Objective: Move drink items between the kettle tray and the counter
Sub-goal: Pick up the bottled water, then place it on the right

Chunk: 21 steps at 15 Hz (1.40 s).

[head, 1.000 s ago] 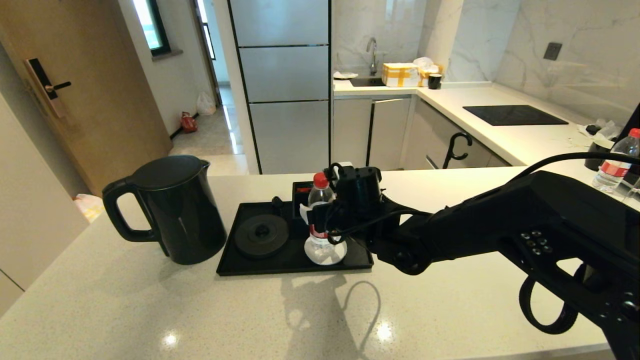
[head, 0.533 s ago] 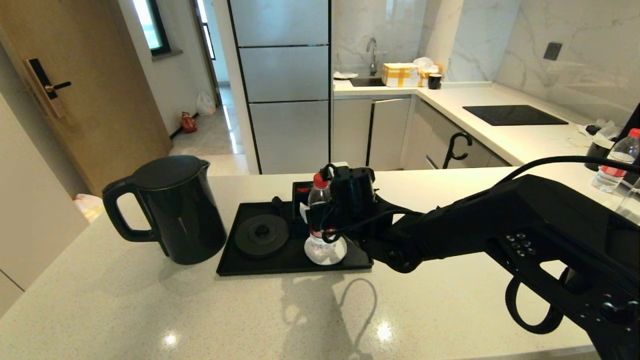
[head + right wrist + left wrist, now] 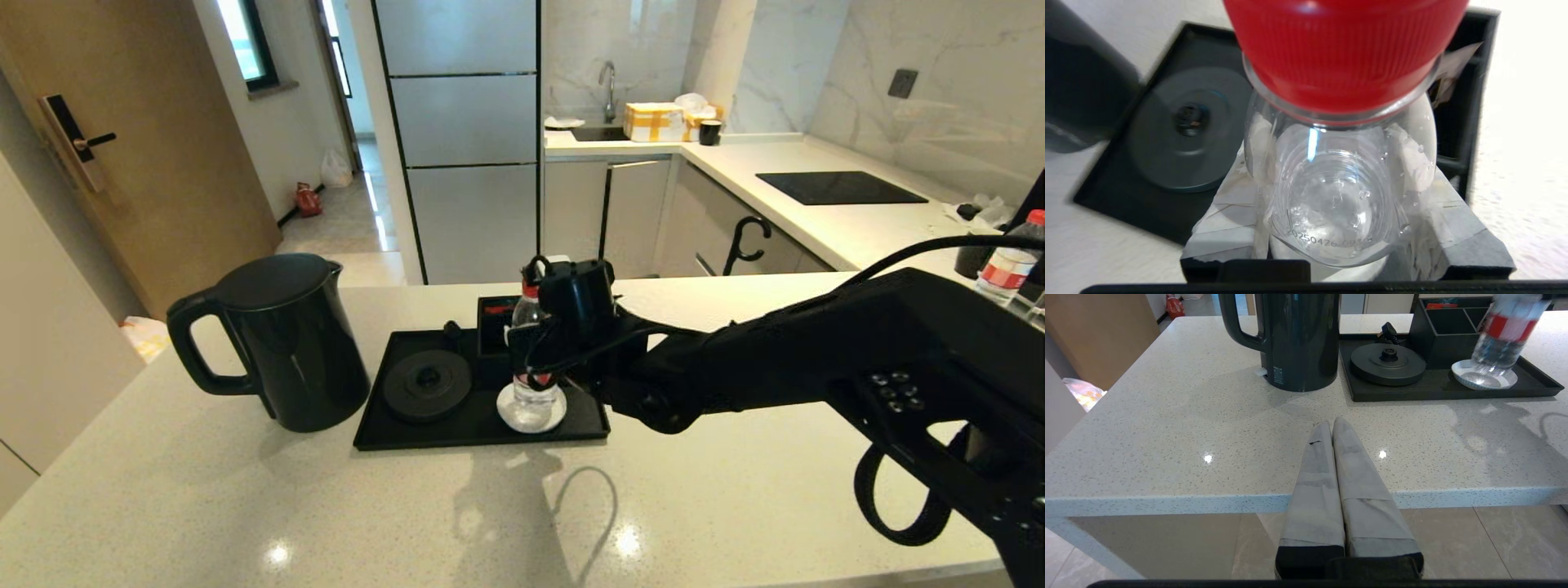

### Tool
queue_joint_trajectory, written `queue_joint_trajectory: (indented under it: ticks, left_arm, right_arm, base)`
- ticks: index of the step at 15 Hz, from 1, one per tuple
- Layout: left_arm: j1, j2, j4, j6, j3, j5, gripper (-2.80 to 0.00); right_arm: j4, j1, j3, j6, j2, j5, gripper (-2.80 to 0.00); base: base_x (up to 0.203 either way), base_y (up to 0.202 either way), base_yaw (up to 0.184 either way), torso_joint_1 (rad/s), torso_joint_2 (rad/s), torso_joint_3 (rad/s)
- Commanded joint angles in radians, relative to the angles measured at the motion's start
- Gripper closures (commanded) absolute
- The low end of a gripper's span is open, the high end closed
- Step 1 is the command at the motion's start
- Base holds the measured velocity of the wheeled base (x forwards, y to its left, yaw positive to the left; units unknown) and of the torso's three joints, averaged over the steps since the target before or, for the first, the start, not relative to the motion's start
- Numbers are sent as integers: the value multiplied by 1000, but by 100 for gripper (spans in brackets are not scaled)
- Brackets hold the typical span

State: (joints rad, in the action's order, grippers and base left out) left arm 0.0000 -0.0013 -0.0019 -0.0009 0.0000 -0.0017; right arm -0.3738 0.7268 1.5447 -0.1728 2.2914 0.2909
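My right gripper (image 3: pixel 529 347) is shut on the clear water bottle (image 3: pixel 535 384) with the red cap (image 3: pixel 1345 49), its taped fingers (image 3: pixel 1229 204) on both sides of the body. The bottle leans, its base just over the white coaster (image 3: pixel 513 415) on the black kettle tray (image 3: pixel 465 431). The round kettle base (image 3: pixel 427 384) on the tray is bare. The black kettle (image 3: pixel 286 343) stands on the pale counter (image 3: pixel 245 506) left of the tray. My left gripper (image 3: pixel 1332 422) is shut and empty, low at the counter's front edge.
A black compartment box (image 3: pixel 492 327) sits at the tray's back. A second water bottle (image 3: pixel 1008 265) stands at the far right of the counter. The black cooktop (image 3: pixel 841 188) and a black mug (image 3: pixel 710 132) are far back.
My right gripper has risen a little with the bottle. The bottle now leans and its base has come slightly up from the coaster. The kettle has not moved.
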Motion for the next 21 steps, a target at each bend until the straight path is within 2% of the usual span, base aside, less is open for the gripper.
queue_joint_trajectory:
  ticks: [1,2,4,7,8,10,12,15,21]
  left_arm:
    - [0,0,0,-1,0,0,0]
    - [0,0,0,-1,0,0,0]
    - [0,0,0,-1,0,0,0]
    - [0,0,0,-1,0,0,0]
    - [0,0,-1,-1,0,0,0]
    - [0,0,0,-1,0,0,0]
    - [0,0,0,-1,0,0,0]
    - [0,0,0,-1,0,0,0]
    - [0,0,0,-1,0,0,0]
  right_arm:
    - [21,3,3,-2,-95,7,0]
    - [48,3,2,-3,-138,30,0]
    - [83,-4,-24,-3,-217,158,0]
    - [70,-85,-139,-2,-292,330,0]
    - [45,-109,-170,-2,-305,356,0]
    - [-135,-191,-299,2,-316,409,0]
    - [-287,-266,-396,9,-293,440,0]
    - [-386,-343,-437,2,-228,445,0]
    - [-412,-379,-466,-22,-152,435,0]
  base:
    - [0,0,0,0,0,0]
    - [0,0,0,0,0,0]
    - [0,0,0,0,0,0]
    - [0,0,0,0,0,0]
    - [0,0,0,0,0,0]
    - [0,0,0,0,0,0]
    - [0,0,0,0,0,0]
    - [0,0,0,0,0,0]
    - [0,0,0,0,0,0]
